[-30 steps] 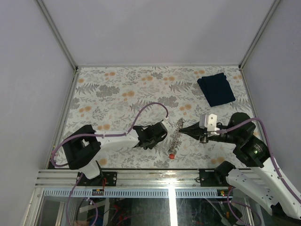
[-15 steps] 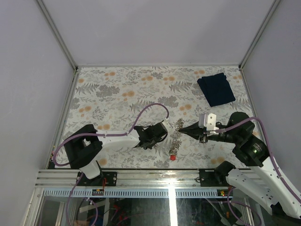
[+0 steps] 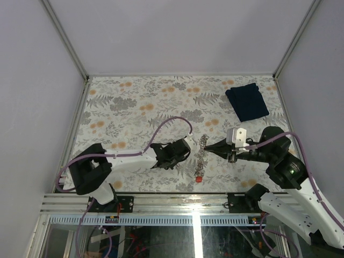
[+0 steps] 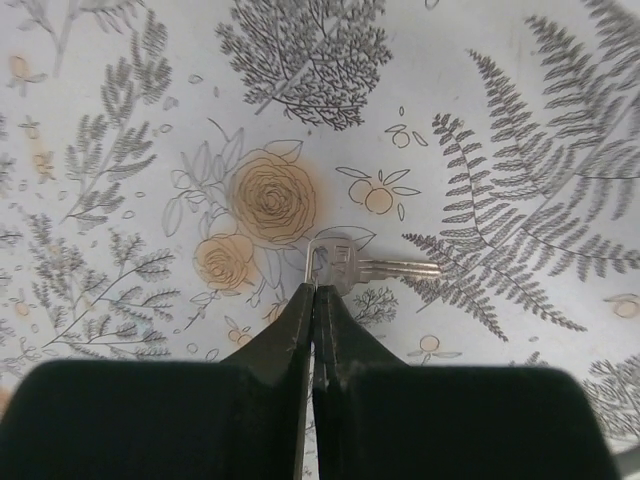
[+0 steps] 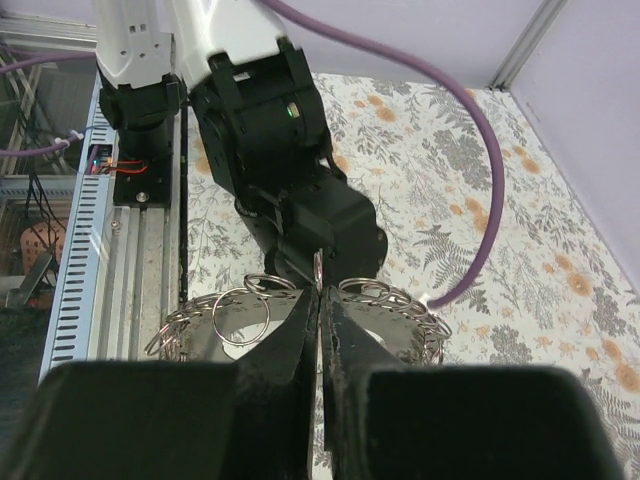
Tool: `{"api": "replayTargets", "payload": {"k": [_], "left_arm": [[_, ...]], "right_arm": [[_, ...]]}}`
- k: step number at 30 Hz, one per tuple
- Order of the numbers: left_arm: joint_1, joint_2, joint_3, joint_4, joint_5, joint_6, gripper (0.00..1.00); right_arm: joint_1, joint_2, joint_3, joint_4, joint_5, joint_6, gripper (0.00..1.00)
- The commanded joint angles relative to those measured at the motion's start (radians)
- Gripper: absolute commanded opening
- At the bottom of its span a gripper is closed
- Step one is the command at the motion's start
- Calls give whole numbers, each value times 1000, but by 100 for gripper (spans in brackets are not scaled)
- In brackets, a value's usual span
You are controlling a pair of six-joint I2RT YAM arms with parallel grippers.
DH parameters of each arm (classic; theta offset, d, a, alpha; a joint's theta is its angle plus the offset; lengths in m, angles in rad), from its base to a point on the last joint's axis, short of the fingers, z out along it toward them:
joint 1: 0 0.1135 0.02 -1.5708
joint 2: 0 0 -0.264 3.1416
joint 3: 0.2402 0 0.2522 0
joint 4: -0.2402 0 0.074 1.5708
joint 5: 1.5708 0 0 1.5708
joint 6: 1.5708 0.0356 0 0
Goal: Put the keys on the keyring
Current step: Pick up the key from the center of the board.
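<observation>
The left gripper (image 4: 313, 292) is pinched closed on the near corner of one flat, silvery metal key (image 4: 380, 268). The key's squarish head sits at the fingertips and its blade points away to the right over the floral-printed worktop (image 4: 520, 120). The right gripper (image 5: 320, 295) is clamped on the keyring (image 5: 225, 312), one chain of small shiny wire rings that drapes to both sides of its fingers. One small red tag (image 3: 198, 178) lies just nearer the arm bases than that gripper. One folded dark blue cloth (image 3: 246, 101) lies well beyond it.
</observation>
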Motion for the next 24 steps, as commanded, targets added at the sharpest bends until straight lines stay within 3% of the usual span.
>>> {"api": "replayTargets", "payload": {"k": [1,9,16,20,24], "left_arm": [[8,-145,-10,51,-24,17,0],[163,-530,-121,226,178,15,0],[194,-731,-118,277,245,94,0],[194,-816,-104,313,340,147,0],[194,-864,-69,314,470,206,0]], "right_arm": [[7,33,133,-7,47,12,0],[7,148,341,-195,132,86,0],[7,228,338,-179,47,100,0],[7,260,291,-44,-88,176,0],[7,267,188,222,-226,336,0]]}}
